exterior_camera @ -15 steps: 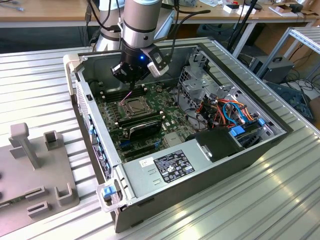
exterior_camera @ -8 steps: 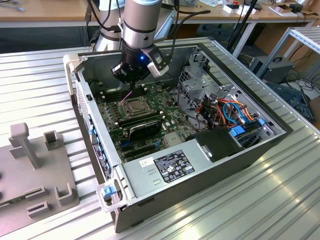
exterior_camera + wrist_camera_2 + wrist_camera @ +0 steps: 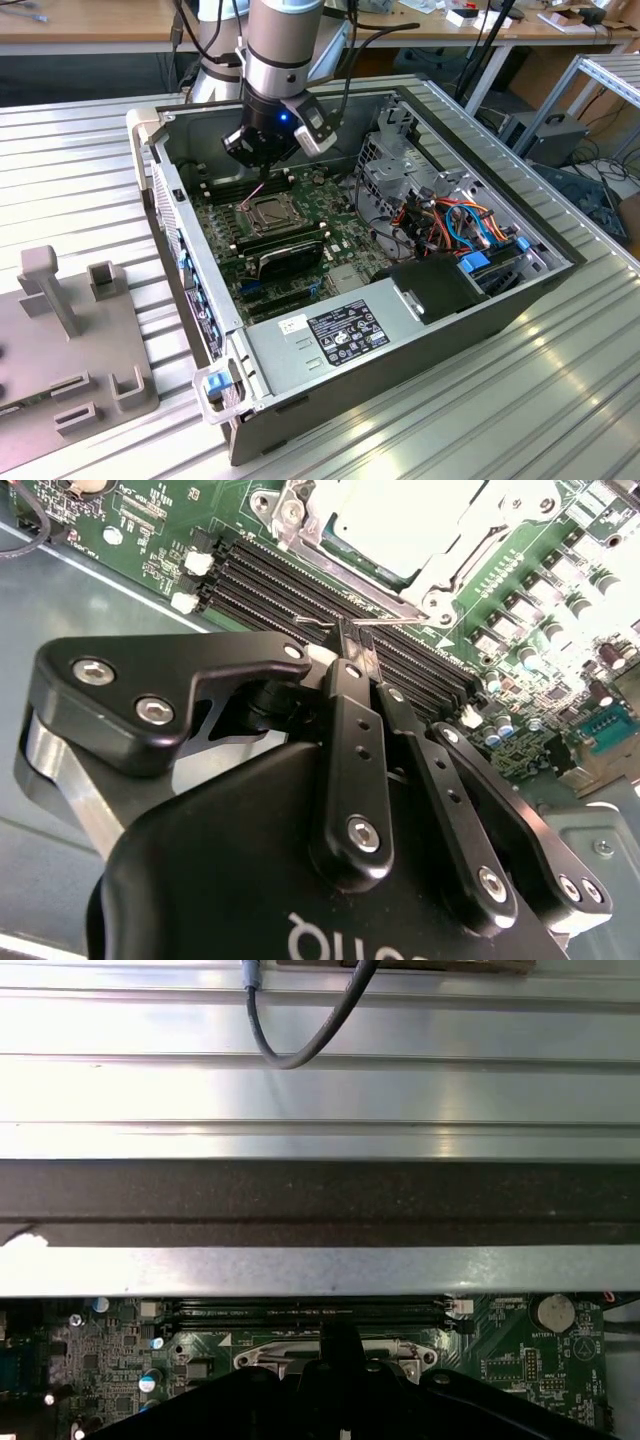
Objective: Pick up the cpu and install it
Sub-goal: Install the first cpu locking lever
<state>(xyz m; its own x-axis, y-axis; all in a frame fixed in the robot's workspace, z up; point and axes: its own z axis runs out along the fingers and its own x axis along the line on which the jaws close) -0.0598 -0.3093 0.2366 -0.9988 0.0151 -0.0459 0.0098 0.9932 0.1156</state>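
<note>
Gripper state: the two black fingers are pressed together at their tips, with nothing visible between them. In the second wrist view the tips hang above the black memory slots of the green motherboard, just beside the metal frame of the socket.

The cpu sits inside that socket, its pale silver top facing up and framed by the bright metal bracket. It is apart from the fingertips and is not held.

In the exterior view the arm reaches down into the open computer case, which lies on its side on a ribbed metal table. The gripper hovers over the board just behind the socket. A grey power supply fills the near end of the case. A grey fixture plate rests on the table at the exterior view's left, well apart from the case.
</note>
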